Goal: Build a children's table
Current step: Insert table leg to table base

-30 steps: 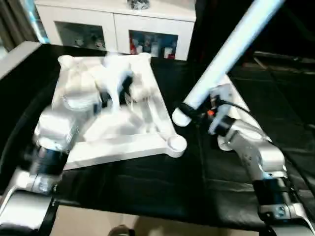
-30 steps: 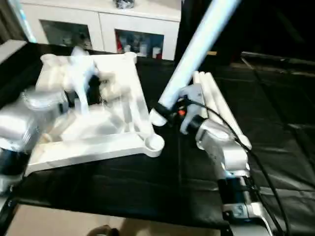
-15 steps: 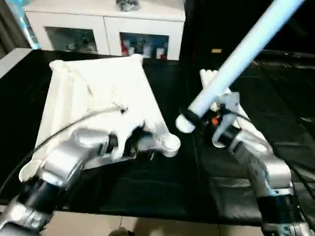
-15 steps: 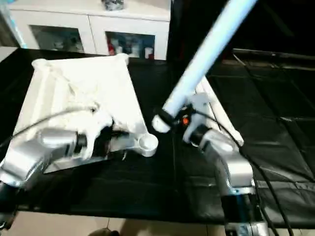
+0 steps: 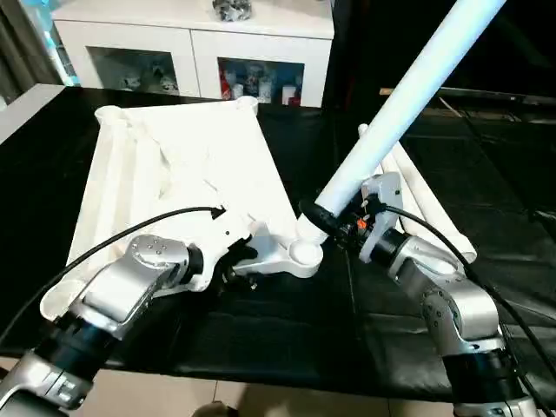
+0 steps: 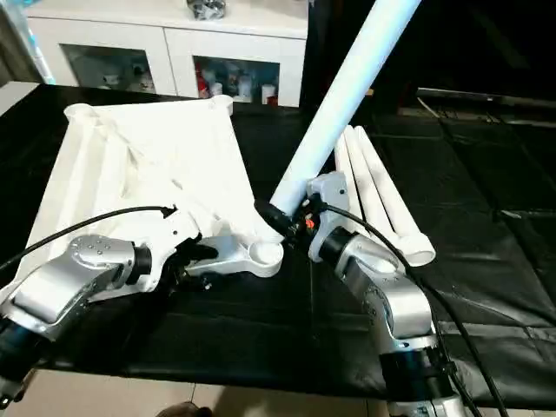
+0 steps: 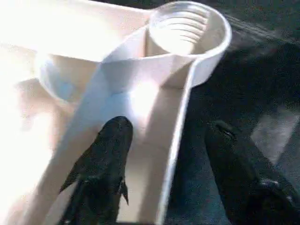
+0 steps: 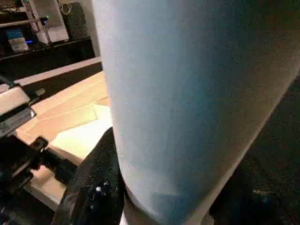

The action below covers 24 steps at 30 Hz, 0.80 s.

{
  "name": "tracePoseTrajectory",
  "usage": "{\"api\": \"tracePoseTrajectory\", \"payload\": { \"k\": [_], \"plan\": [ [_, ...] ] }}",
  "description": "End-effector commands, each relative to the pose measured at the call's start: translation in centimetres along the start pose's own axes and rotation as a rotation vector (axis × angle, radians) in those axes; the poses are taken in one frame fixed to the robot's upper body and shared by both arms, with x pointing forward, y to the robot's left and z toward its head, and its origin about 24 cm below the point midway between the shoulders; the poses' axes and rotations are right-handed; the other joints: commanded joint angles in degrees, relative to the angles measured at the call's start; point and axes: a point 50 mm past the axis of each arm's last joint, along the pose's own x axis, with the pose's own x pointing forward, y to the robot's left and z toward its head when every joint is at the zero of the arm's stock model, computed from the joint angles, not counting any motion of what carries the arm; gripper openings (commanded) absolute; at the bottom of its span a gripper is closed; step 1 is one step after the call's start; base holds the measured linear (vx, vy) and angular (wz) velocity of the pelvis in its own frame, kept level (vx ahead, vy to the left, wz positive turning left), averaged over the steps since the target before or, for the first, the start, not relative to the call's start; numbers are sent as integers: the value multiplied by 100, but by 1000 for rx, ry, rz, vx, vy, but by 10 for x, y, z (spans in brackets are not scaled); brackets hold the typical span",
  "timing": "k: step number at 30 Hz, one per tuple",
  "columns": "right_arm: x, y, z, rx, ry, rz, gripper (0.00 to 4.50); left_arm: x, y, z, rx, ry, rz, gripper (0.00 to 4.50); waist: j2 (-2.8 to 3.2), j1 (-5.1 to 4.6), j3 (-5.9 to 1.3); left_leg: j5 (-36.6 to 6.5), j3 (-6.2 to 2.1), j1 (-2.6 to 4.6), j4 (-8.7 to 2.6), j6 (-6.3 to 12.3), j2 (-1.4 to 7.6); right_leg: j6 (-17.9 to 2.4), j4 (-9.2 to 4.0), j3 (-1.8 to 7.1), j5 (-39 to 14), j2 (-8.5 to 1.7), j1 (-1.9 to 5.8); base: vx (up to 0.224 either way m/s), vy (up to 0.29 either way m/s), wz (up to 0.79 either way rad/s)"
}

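A wide black surface [image 5: 287, 339] carries everything. Behind it stands a white cabinet with glass doors [image 5: 195, 52].

The biggest piece on it is the white plastic rectangular table top [image 5: 174, 187], lying upside down with its ribbed underside facing up and a round socket at each rounded corner. It sits on the robot's left half of the surface, its long edges running away from the robot.

Next is a long tapered round white plastic leg [image 5: 395, 109], held tilted, its upper end rising up and away to the robot's right. Its lower end is at the near right corner socket [image 5: 304, 254] of the table top; whether it is seated inside cannot be told. The right tool [image 5: 334, 228] is pinched on this leg close to that lower end, one black finger [image 8: 91, 183] pressed against the leg's side in the right wrist view.

More white tapered legs [image 6: 373, 187] lie flat side by side on the surface to the robot's right of the top, just behind the right forearm.

The left tool [image 5: 246, 261] sits at the top's near edge, just beside the same corner socket. In the left wrist view its two black fingers [image 7: 101, 168] straddle the edge wall: one rests inside the ribbed channel, the other hangs outside over the black surface, spread with the wall between them and visibly clear of it.
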Motion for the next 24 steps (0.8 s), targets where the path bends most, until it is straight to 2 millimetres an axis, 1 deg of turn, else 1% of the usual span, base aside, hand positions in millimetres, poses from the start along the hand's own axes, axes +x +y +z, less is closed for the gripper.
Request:
{"api": "tracePoseTrajectory", "payload": {
  "k": [1,3,4,5,6,7,9,11,13,14,17,18,19,20,22,23,24],
  "plan": [
    [-1,3,4,-8,-3,25,194,-1,4,4,24,-9,2,250,50,-14,-410,-1206,-175,214,-433,-273,323,-1008,-428,273,-777,-472,148,0,0,0],
    [-1,4,3,-9,1,27,194,0,6,5,27,-20,-7,231,71,-15,-414,-1245,-178,223,-435,-296,326,-1015,-426,271,-791,-473,143,0,0,0],
    [-1,3,3,-9,2,26,194,0,6,6,28,-22,-9,231,75,-15,-415,-1248,-178,223,-434,-300,326,-1021,-428,273,-769,-474,144,0,0,0],
    [-1,3,3,-9,2,26,194,0,7,6,30,-22,-9,221,63,-13,-420,-1245,-177,220,-432,-306,329,-1044,-419,274,-705,-477,150,0,0,0],
    [-2,3,3,-10,4,26,194,0,8,7,36,-24,-12,209,66,-9,-418,-1235,-177,218,-432,-297,325,-1060,-422,271,-670,-478,150,0,0,0],
    [-2,3,3,-11,5,27,194,1,8,7,36,-24,-13,209,75,-7,-418,-1242,-176,217,-429,-294,323,-1064,-426,273,-671,-479,149,0,0,0],
    [-3,4,2,-20,8,30,194,1,9,7,46,-19,-24,188,68,-13,-419,-1278,-180,223,-435,-307,329,-1087,-415,267,-658,-476,152,0,0,0],
    [-3,4,3,-43,-5,23,194,3,9,6,70,3,-62,183,90,-12,-411,-1337,-186,227,-442,-324,331,-1069,-431,271,-731,-478,150,0,0,0],
    [-3,3,4,-50,-12,16,194,3,9,5,70,5,-65,175,83,-16,-418,-1348,-184,225,-438,-337,329,-1068,-426,273,-737,-489,152,0,0,0],
    [-3,4,3,-50,-14,29,194,4,9,6,73,6,-71,154,92,-14,-422,-1337,-187,228,-438,-344,337,-1086,-417,273,-686,-492,154,0,0,0],
    [-3,6,2,-57,-8,41,194,5,9,5,75,19,-89,141,94,-17,-426,-1293,-182,227,-430,-309,332,-1139,-405,271,-528,-481,156,0,0,0],
    [-3,6,1,-68,-6,41,194,5,9,4,77,27,-97,131,99,-13,-420,-1305,-182,224,-433,-306,330,-1149,-410,269,-553,-481,157,0,0,0],
    [-3,7,1,-69,-12,44,194,5,9,3,80,33,-104,131,100,-12,-420,-1328,-183,230,-436,-310,333,-1148,-414,269,-584,-483,154,0,0,0],
    [-3,7,0,-59,-12,41,194,5,8,2,80,42,-110,113,95,-13,-419,-1359,-185,230,-437,-315,336,-1153,-417,272,-618,-488,156,0,0,0],
    [-3,6,0,-63,-6,49,194,5,9,1,79,44,-112,107,95,-14,-419,-1402,-187,234,-440,-332,339,-1160,-416,270,-655,-490,155,0,0,0],
    [-3,6,0,-67,-4,53,194,5,9,1,81,45,-113,92,88,-17,-419,-1397,-187,230,-440,-329,340,-1165,-415,272,-648,-490,161,0,0,0],
    [-3,7,0,-68,-3,54,194,5,10,1,81,45,-113,81,93,-15,-421,-1373,-186,230,-435,-317,340,-1169,-413,273,-614,-492,161,0,0,0]
  ]
}}
